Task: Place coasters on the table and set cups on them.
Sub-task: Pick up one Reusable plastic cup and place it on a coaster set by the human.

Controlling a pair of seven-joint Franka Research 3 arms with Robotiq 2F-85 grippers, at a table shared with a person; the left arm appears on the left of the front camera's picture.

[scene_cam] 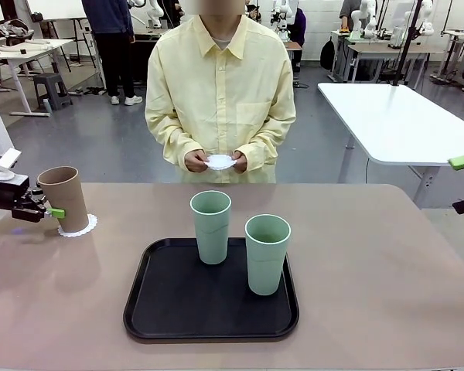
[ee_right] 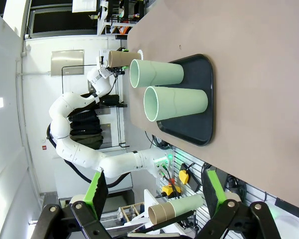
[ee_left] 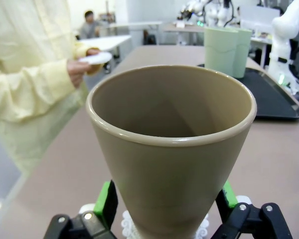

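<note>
Brown cup (scene_cam: 63, 195) on coaster (scene_cam: 82, 226): light, stiff, smooth taper, tippy, so grip mid-wall; L gripper (ee_left: 168, 200) spread, pads just off its base; R gripper (ee_right: 154, 185) spread, empty.

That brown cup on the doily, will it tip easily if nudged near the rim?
Probably: the brown cup is tall and tapers to a narrow base, so a push near the rim would likely tip it. Its matte wall looks rigid, unlikely to flex when squeezed. The lacy coaster beneath may slide on the table.
</note>
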